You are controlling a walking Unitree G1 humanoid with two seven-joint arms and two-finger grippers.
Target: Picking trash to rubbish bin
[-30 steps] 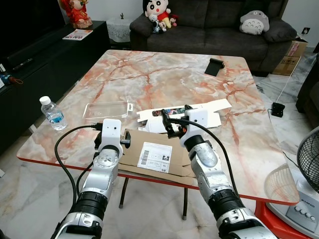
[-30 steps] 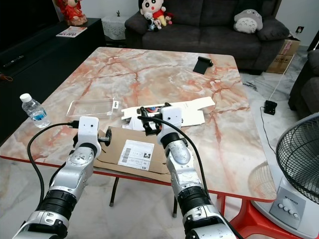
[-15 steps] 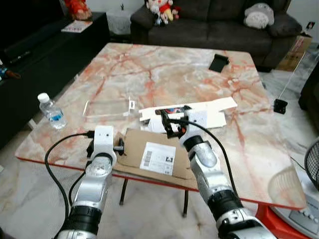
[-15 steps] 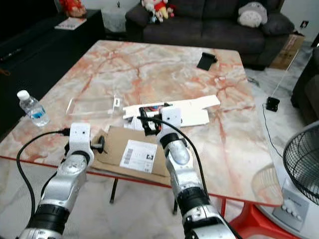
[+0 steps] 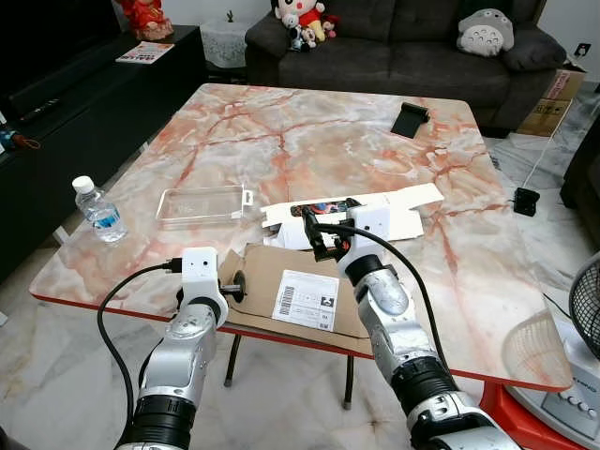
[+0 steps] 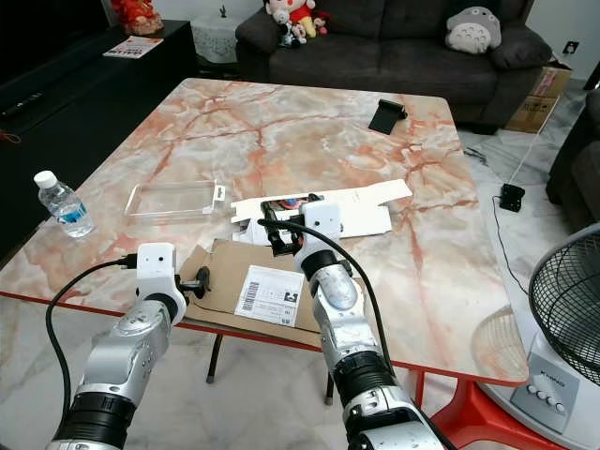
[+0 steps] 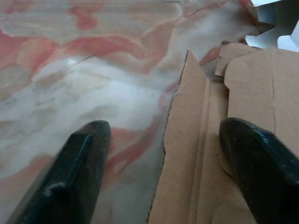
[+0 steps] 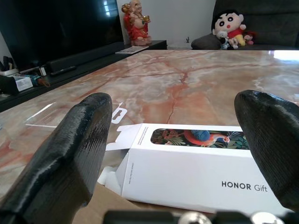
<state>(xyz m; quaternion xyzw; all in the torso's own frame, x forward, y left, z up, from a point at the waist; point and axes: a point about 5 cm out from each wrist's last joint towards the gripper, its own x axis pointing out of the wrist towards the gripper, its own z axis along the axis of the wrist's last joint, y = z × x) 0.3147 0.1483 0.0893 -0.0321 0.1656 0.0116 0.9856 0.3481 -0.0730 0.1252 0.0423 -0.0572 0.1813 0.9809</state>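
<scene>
Left eye view: a pink-and-white marble-patterned table (image 5: 309,141) carries the trash. A flattened brown cardboard sheet with a white barcode label (image 5: 281,291) lies at the near edge, just inside it. Just behind it sits a white opened gift box with a colourful bird print (image 5: 323,211), touching a flat white unfolded carton (image 5: 412,202). A clear plastic blister tray (image 5: 202,203) lies to the left of these, and a small plastic water bottle with a white cap (image 5: 97,211) stands near the table's left edge. A black folded object (image 5: 410,118) rests at the far right of the table. The left gripper (image 5: 234,284) is at the cardboard's left edge; the right gripper (image 5: 314,236) hovers over the cardboard's far edge, just before the white box.

Right eye view: the same layout, with a dark grey sofa with plush toys (image 6: 394,37) behind the table and a white standing fan (image 6: 567,309) at the right.

Left wrist view: the 2 black fingers (image 7: 79,172) are spread apart, 1 over bare marble, the other over the cardboard, straddling its torn edge.

Right wrist view: the fingers (image 8: 70,149) stand wide apart, framing the white box, which reads "HONOR Gift", without touching it.
</scene>
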